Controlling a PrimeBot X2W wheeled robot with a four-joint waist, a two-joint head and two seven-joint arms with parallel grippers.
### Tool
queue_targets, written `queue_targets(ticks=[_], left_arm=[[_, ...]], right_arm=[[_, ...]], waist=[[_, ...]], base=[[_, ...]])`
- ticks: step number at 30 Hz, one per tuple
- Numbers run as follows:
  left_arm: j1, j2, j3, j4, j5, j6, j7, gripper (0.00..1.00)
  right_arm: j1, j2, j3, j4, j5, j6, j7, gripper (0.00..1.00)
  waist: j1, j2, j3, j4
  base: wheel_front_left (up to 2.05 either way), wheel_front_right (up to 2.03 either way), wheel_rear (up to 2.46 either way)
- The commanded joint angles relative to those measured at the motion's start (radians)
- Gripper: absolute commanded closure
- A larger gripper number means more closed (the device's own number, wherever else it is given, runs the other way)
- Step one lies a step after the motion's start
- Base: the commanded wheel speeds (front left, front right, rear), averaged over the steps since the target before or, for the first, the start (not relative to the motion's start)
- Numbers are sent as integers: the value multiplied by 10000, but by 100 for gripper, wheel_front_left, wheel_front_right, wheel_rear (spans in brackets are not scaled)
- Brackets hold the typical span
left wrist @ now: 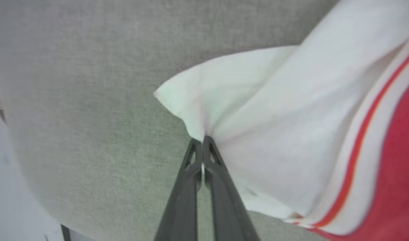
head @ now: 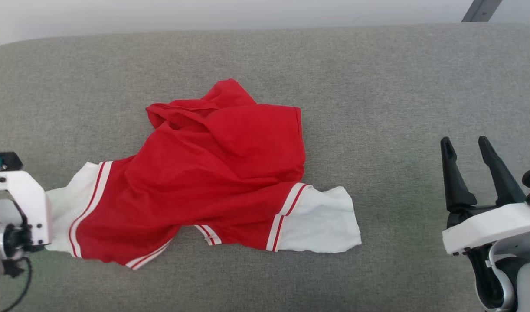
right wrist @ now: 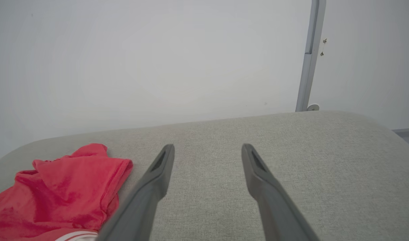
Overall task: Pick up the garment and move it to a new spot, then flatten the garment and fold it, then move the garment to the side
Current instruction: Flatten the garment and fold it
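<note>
Open cushion (head: 399, 86) lies right of and behind the crumpled garment (head: 213, 173), the one obstacle on it.

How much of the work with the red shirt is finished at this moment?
Done: nothing clearly; the garment lies crumpled on the grey cushion, not flat, not folded. In hand: the left gripper is shut on its white sleeve; the right gripper is open, apart from it. Left: moving, flattening, folding, setting aside.

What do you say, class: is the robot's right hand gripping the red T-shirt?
No. The right hand is open, its fingers spread over the bare grey surface, apart from the red T-shirt.
</note>
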Motion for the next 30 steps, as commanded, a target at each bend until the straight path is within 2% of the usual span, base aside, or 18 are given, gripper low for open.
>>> queue_targets(ticks=[1, 3, 4, 5, 11, 16, 24, 30], left_arm=[[97, -69, 104, -52, -184, 72, -32, 100], [278, -151, 192, -180, -319, 117, -162, 100], [312, -194, 241, -265, -357, 149, -297, 53], [319, -237, 312, -385, -406, 148, -482, 0], [280, -143, 745, -1336, -329, 168, -1917, 0], [666, -10, 1009, -2707, 27, 269, -3677, 0], [1791, 56, 1314, -4964, 650, 1023, -6398, 0], [2740, 20, 1458, -6217, 1118, 1548, -8013, 0]], right_arm=[[57, -3, 22, 34, 78, -7, 9, 0], [36, -3, 109, 62, 79, -7, 57, 0], [33, -3, 173, 86, 98, -7, 75, 0], [42, -3, 231, 109, 107, -7, 113, 0], [260, -83, 816, 260, 206, -7, 652, 0], [648, -499, 1676, 491, 639, -7, 1839, 0], [690, -1251, 2348, 872, 1038, -7, 3925, 0], [120, -1724, 2802, 1602, 958, -7, 4669, 0]], waist=[[0, 0, 11, 17], [0, 0, 22, 38], [0, 0, 18, 55], [0, 0, 7, 73], [0, 0, -168, 224], [0, 0, -292, 508], [0, 0, -337, 1132], [0, 0, -325, 1621]], base=[[0, 0, 0], [0, 0, 0], [0, 0, 0], [0, 0, 0], [0, 0, 0], [0, 0, 0], [0, 0, 0], [0, 0, 0]])
